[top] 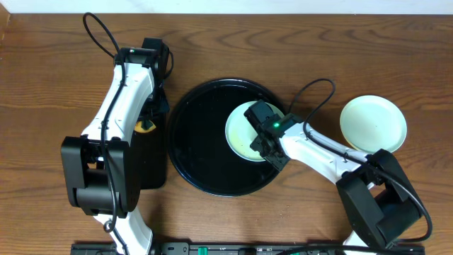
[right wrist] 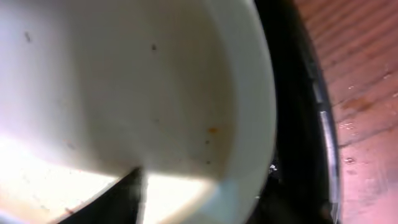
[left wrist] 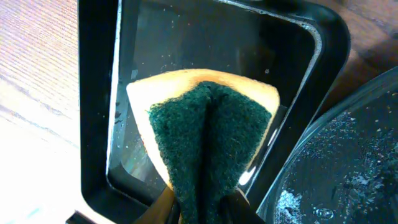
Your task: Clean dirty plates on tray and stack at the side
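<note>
A pale yellow plate (top: 241, 134) lies on the right half of the round black tray (top: 191, 142). My right gripper (top: 260, 138) sits over the plate's right edge. In the right wrist view this plate (right wrist: 155, 81) fills the left two thirds of the frame, with small brown specks on it. One dark finger (right wrist: 106, 202) of my right gripper (right wrist: 186, 211) rests on its inner face, and the other finger is outside its rim. A second pale plate (top: 373, 122) lies on the table at the right. My left gripper (left wrist: 202, 214) is shut on a folded yellow and green sponge (left wrist: 208, 137).
A rectangular black tray (left wrist: 96, 124) lies left of the round tray, and the sponge hangs over it. The wet rim of the round tray (left wrist: 348, 168) shows at the right of the left wrist view. Both arm bases stand at the table's front edge.
</note>
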Motion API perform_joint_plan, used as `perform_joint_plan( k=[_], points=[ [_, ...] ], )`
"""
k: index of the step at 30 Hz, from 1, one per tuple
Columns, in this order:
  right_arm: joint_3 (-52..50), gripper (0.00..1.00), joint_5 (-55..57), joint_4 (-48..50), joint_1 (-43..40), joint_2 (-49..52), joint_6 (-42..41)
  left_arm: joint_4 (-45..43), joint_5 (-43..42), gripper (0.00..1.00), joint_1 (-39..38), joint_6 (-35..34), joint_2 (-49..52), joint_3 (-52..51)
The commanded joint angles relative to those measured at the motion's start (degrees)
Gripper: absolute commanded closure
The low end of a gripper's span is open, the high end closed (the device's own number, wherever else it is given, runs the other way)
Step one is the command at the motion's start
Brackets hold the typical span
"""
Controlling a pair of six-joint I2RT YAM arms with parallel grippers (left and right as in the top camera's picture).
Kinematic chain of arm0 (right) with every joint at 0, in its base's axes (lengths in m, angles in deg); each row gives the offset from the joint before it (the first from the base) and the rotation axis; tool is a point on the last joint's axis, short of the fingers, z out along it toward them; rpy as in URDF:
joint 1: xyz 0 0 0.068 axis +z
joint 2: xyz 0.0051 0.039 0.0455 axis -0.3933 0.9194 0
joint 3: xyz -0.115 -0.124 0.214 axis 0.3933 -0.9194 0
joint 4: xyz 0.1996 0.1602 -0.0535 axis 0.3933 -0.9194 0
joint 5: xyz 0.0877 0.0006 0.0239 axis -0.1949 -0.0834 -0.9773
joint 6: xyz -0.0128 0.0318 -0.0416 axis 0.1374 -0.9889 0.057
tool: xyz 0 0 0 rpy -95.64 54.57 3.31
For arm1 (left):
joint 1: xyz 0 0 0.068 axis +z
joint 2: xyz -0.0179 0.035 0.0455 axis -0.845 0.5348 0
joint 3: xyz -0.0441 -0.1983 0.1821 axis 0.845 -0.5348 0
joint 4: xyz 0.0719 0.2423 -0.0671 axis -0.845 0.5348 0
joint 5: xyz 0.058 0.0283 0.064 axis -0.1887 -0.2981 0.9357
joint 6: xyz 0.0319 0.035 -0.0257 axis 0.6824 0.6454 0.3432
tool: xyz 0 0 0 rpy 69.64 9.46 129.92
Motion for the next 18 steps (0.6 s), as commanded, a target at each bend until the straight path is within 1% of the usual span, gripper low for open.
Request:
perform_joint_plan(
  k=[1, 2, 4, 6, 10, 12, 15, 18],
  points=[
    [-0.6, 0.83, 1.2, 0.9, 0.0, 0.6, -2.8, -0.2, -0.6, 0.83, 0.3, 0.5, -0.4, 0.7],
    [-0.7, 0.99, 1.7, 0.9, 0.0, 0.6, -2.8, -0.2, -0.6, 0.83, 0.3, 0.5, -0.4, 0.7],
    [-0.7, 0.99, 3.6, 1.1, -0.1, 0.6, -2.2, -0.2, -0.6, 0.83, 0.3, 0.6, -0.4, 0.7],
    [-0.9, 0.99, 5.6, 1.8, -0.1, 0.6, 0.8, -0.1, -0.6, 0.83, 0.3, 0.6, -0.4, 0.7],
    [-0.9, 0.98, 8.7, 4.8, 0.0, 0.6, 17.3, 0.1, -0.6, 0.83, 0.3, 0.6, -0.4, 0.7],
    [-0.7, 0.98, 9.5, 4.7, 0.0, 0.5, 21.8, 0.0, -0.6, 0.83, 0.3, 0.6, -0.4, 0.7],
    [-0.6, 0.98, 10.3, 4.5, 0.0, 0.3, 24.5, 0.0, -0.6, 0.83, 0.3, 0.6, -0.4, 0.7],
    [-0.6, 0.98, 13.7, 4.2, 0.0, 0.0, 26.5, 0.1, -0.8, 0.83, 0.3, 0.6, -0.4, 0.7]
  ],
)
